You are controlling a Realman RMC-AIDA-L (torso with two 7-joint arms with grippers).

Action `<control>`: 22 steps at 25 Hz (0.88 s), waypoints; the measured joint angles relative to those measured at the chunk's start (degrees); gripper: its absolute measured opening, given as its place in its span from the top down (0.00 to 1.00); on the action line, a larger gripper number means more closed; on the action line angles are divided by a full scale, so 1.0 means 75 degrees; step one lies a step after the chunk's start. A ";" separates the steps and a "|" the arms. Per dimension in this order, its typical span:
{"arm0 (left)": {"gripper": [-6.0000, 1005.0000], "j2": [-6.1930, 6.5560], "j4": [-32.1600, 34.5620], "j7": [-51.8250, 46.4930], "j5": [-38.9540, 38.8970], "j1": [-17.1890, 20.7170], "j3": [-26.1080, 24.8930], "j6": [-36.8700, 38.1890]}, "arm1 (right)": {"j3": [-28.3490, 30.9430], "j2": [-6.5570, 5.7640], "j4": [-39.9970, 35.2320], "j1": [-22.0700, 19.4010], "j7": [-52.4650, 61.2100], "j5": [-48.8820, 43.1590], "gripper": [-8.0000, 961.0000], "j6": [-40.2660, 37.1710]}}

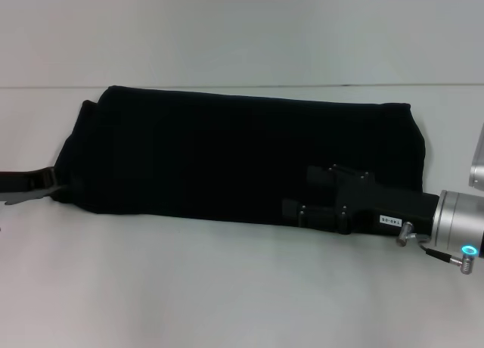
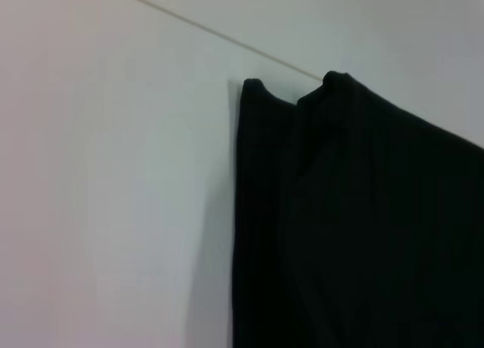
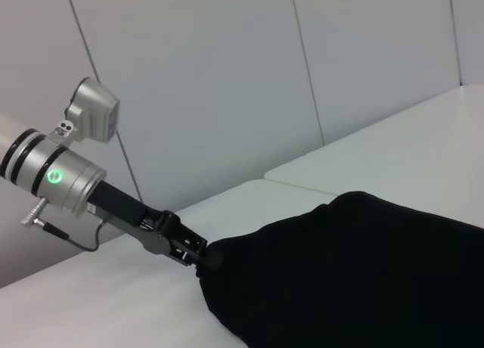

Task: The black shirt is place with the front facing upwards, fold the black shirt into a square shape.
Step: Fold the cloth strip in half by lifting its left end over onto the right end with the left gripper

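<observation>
Head view: black shirt (image 1: 227,155) lies across the frame's middle on the white counter (image 1: 227,287), already a long folded band. Right end effector (image 1: 299,193) sits over its lower right, fingers parted, nothing visibly pinched. Left end effector (image 1: 54,183) touches the band's left end; grip cannot be told.

Left wrist view: the shirt's folded layers fill the right half; no fingers visible.

Right wrist view: the left end effector (image 3: 203,256) meets the cloth's end at centre-left.

Judgement: soft, light, limp cloth; best pinched at end corners through all layers, or layers may slip.
</observation>
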 joint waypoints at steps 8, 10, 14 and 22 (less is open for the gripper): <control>0.69 0.0075 0.0037 -0.0046 0.0122 -0.0054 0.0003 0.0234 | 0.0000 0.0000 -0.0020 0.0009 0.0063 0.0001 0.01 -0.0037; 0.77 0.0103 0.0070 -0.0167 0.0285 -0.0097 -0.0002 0.0374 | 0.0000 0.0000 -0.0044 0.0011 0.0117 0.0001 0.01 -0.0043; 0.90 0.0171 0.0137 -0.0424 0.0721 -0.0201 -0.0034 0.0771 | 0.0005 0.0001 -0.0061 0.0017 0.0136 0.0001 0.01 -0.0059; 0.97 0.0288 0.0641 -0.0933 0.1239 -0.0062 -0.0437 0.2194 | 0.0024 0.0000 -0.0065 0.0024 0.0141 0.0001 0.01 -0.0065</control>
